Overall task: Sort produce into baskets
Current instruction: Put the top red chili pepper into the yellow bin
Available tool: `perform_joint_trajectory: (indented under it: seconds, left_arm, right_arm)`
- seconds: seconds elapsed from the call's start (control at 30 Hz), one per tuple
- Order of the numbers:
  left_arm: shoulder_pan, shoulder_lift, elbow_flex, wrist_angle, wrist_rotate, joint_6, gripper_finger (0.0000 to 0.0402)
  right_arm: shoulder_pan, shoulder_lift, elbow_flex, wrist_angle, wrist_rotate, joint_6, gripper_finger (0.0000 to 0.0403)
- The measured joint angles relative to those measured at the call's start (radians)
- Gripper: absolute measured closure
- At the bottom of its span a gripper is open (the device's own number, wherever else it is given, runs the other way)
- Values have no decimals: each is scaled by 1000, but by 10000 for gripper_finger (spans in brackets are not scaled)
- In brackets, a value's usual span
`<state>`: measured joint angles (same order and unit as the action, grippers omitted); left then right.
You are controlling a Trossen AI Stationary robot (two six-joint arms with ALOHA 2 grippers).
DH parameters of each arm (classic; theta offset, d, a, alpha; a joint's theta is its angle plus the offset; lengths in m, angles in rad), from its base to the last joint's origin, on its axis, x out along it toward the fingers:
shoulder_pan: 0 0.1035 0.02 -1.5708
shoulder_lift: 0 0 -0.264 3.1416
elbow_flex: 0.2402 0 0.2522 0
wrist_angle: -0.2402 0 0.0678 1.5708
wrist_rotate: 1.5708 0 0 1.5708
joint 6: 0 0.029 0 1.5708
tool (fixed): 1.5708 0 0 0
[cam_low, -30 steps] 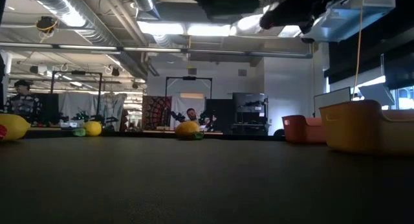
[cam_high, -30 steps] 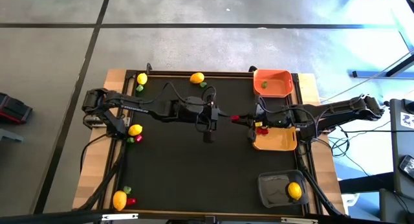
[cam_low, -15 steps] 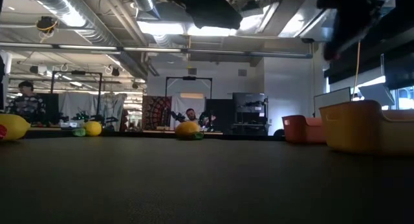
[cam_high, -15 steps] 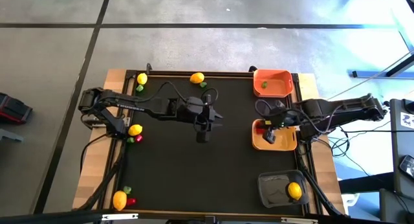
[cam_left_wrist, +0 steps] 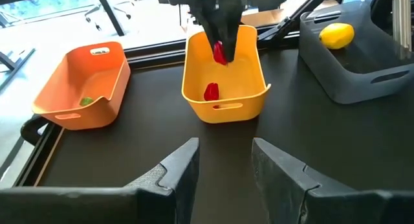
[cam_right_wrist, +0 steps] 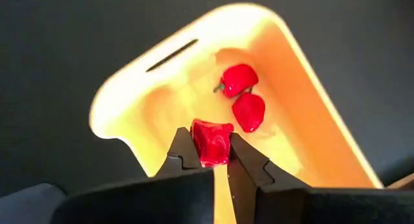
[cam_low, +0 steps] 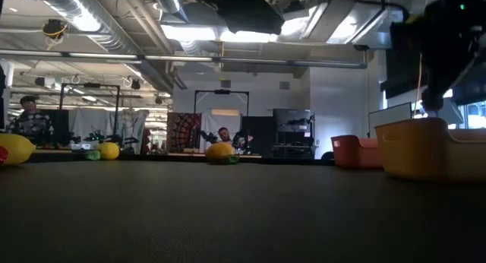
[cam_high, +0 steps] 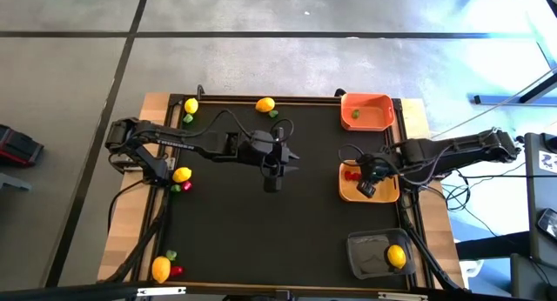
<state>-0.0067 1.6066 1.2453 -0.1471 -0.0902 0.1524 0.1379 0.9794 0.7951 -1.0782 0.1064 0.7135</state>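
Black table [cam_high: 261, 231] with three baskets along the right arm's side. Yellow basket [cam_high: 369, 183] directly below right end effector [cam_high: 367, 181], two red pieces [cam_right_wrist: 242, 93] lying inside. Orange basket [cam_high: 366, 110] just beyond it, green piece [cam_high: 354, 114] inside. Grey basket [cam_high: 376, 253] on its other side, lemon [cam_high: 396, 256] inside. Left end effector [cam_high: 272, 166] hovering mid-table, well apart from baskets, fingers [cam_left_wrist: 178, 172] partly spread, empty. Right end effector pinching a red piece [cam_right_wrist: 212, 143] over yellow basket. Loose lemons [cam_high: 182, 174] behind left end effector.
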Motion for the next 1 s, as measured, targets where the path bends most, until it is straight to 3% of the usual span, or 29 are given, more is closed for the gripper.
perform_joint_trajectory:
  seconds: [0.53,1.0]
  left_arm:
    - [0,0,0,0,0,8,263]
    - [0,0,0,1,0,8,262]
  right_arm:
    - [0,0,-253,275,-38,67,391]
    - [-1,0,-352,398,-12,94,383]
